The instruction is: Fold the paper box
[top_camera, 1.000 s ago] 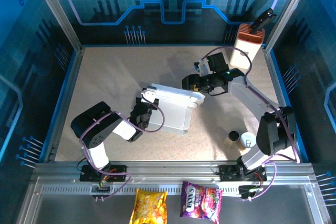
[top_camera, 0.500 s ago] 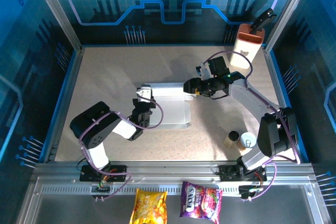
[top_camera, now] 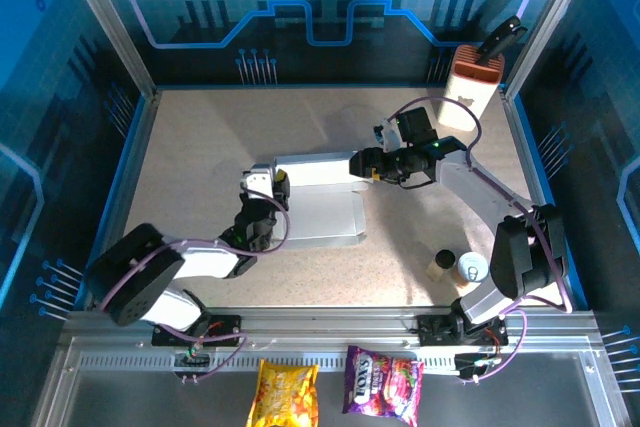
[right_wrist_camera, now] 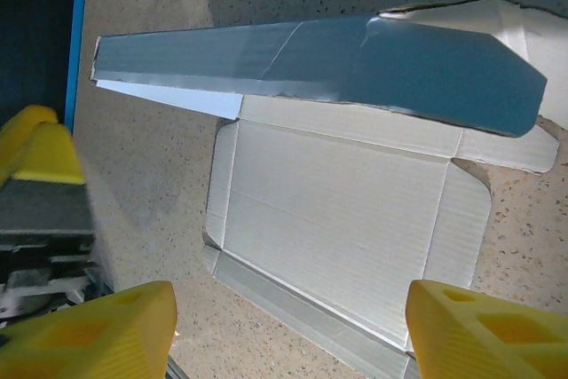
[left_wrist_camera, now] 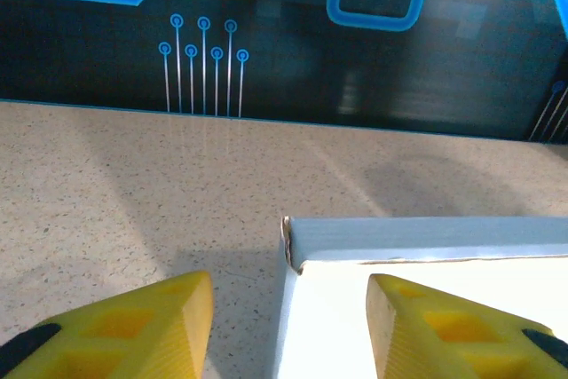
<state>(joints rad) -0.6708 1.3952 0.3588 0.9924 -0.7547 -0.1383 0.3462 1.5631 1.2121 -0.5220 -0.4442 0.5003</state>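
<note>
At the middle of the speckled worktop [top_camera: 200, 137] lies the paper box [top_camera: 318, 215], its wide pale panel flat and face up. A long flap [top_camera: 310, 169] along its far side is raised. From the right wrist camera the paper box [right_wrist_camera: 337, 219] shows rounded, creased tabs at its corners and a narrow folded strip along one long edge. The shaded long flap [right_wrist_camera: 355, 59] leans along the opposite edge.

The left claw [top_camera: 266, 177] sits at the box's far left corner. Seen from its own camera, the left claw [left_wrist_camera: 288, 286] is spread. One yellow finger [left_wrist_camera: 133, 326] is over bare worktop just left of the box, and the other finger [left_wrist_camera: 444, 330] is over the box's panel. The corner of the paper box [left_wrist_camera: 417, 241], with its low upright wall, stands between them. Whether either finger touches the cardboard cannot be told.

The right claw [top_camera: 357, 163] hovers at the box's far right corner, by the end of the raised flap. From its wrist camera the right claw [right_wrist_camera: 291, 301] looks down on the panel, spread wide and gripping nothing.

A tall white-and-orange container [top_camera: 470, 87] stands well beyond the box to the far right. Two small cups [top_camera: 455, 267] sit to the box's near right, well apart from it. Two snack bags [top_camera: 285, 392] lie nearer than the box, past the worktop's front rail.
</note>
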